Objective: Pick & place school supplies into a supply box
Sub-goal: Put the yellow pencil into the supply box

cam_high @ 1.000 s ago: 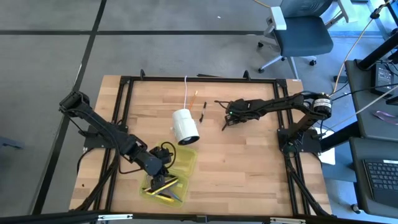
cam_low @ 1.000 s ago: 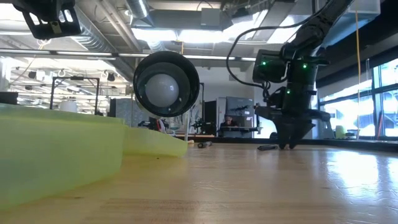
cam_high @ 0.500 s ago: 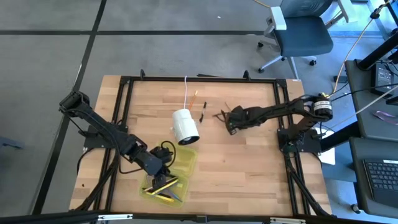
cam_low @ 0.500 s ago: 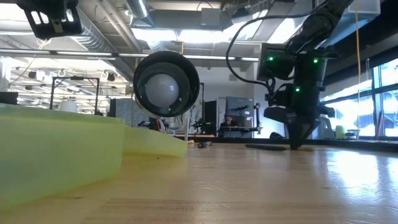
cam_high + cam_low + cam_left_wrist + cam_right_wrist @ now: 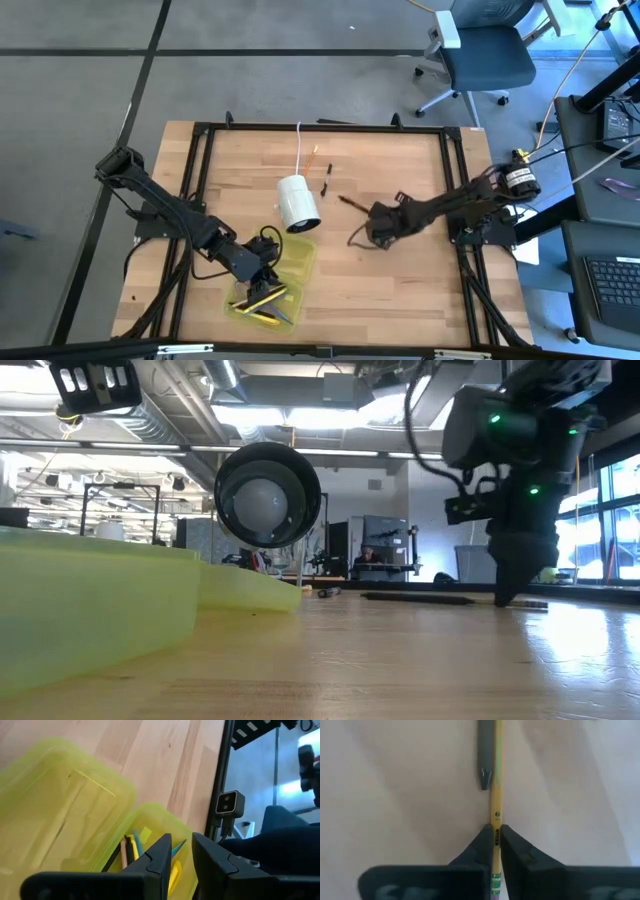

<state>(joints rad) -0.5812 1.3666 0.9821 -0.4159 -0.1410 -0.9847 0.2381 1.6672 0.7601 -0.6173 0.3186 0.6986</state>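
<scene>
- While my right gripper (image 5: 494,831) presses low to the wooden table (image 5: 400,280), its two fingers (image 5: 481,842) are clamped on a yellow pencil (image 5: 496,800), which runs straight out from between the tips.
- Beyond my fingertips the pencil lies flat against the wood, and a grey pen (image 5: 485,755) sits just beside it, touching or nearly touching along its length, outside my grip.
- From above, my right gripper (image 5: 372,232) is near the middle of the table, right of the white cylinder (image 5: 297,202), with a thin dark stick (image 5: 352,204) pointing away from it toward the cylinder.
- At table height that gripper (image 5: 508,596) stands upright with its tips down at the surface, a long dark shape (image 5: 418,598) lying flat next to it.
- My left gripper (image 5: 181,851) hovers over the supply box (image 5: 262,290) at the near left of the table; its fingers (image 5: 161,857) stand a little apart with nothing between them.
- Past those fingers the open yellow-green box (image 5: 75,815) holds several pens and pencils (image 5: 131,849), lying side by side in the tray half.
- A small orange pencil (image 5: 313,155) and a small black piece (image 5: 327,178) remain on the wood beyond the cylinder, well apart from both of my grippers.
</scene>
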